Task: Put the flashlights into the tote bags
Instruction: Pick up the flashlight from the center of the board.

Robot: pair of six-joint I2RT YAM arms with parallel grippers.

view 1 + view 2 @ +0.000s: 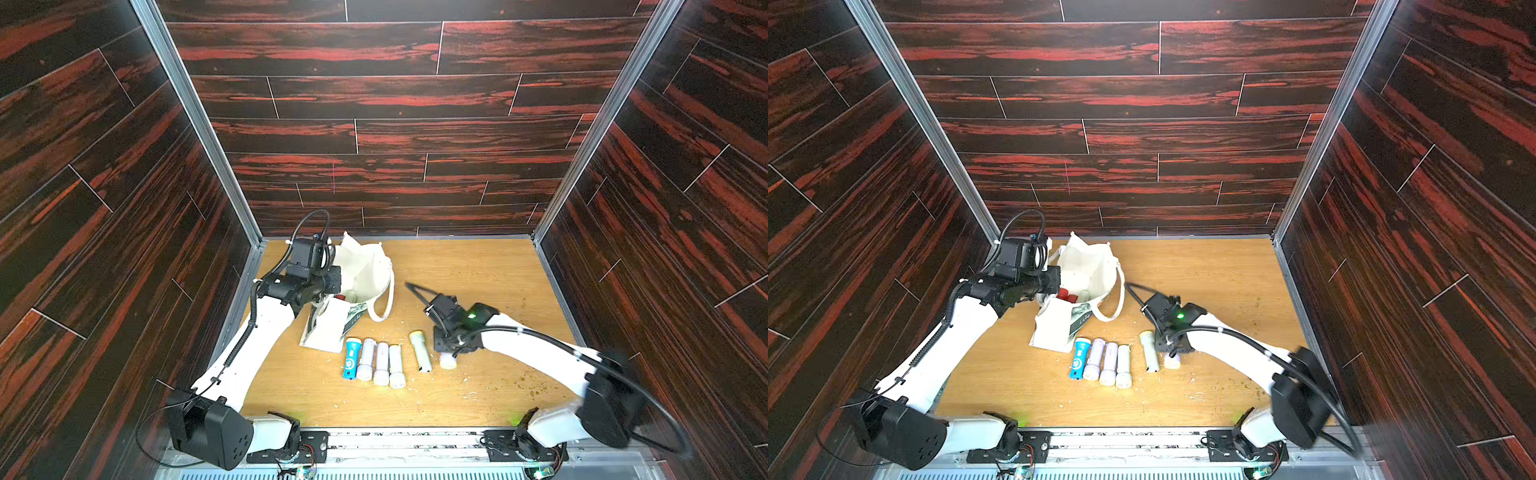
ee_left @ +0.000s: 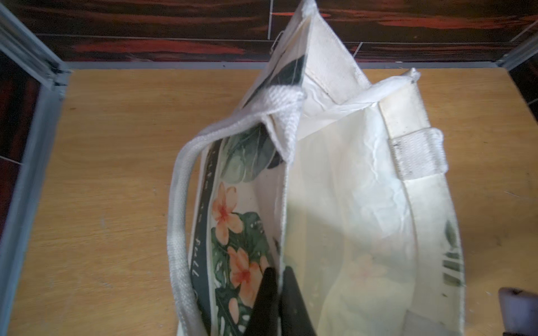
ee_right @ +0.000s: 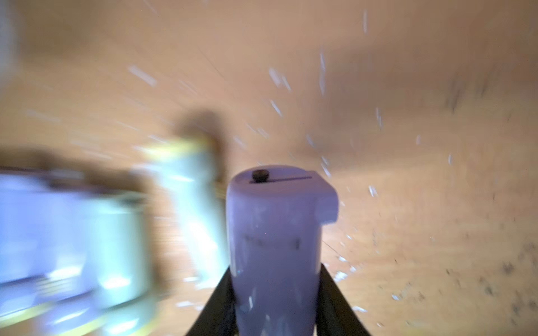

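Note:
The cream tote bag (image 1: pixel 365 266) stands open at the back left, its leaf-and-flower print (image 2: pixel 233 227) facing outward. My left gripper (image 2: pixel 279 272) is shut on the bag's rim, one finger on each side of the cloth. Inside the bag lie a red flashlight (image 1: pixel 1064 294) and a pale one (image 1: pixel 1084 296). On the table in front lie a blue flashlight (image 1: pixel 351 358), three pale ones (image 1: pixel 381 363) in a row and a cream one (image 1: pixel 419 350). My right gripper (image 3: pixel 275 270) is shut on a pale lilac flashlight (image 3: pixel 276 227), to the right of the cream one (image 1: pixel 1172 360).
The wooden table (image 1: pixel 478 270) is boxed in by dark red panel walls with aluminium posts (image 1: pixel 249 232) at the back corners. White crumbs and dark specks (image 1: pixel 536 386) lie scattered at the front right. A loop handle (image 1: pixel 386 307) of the bag hangs toward the middle.

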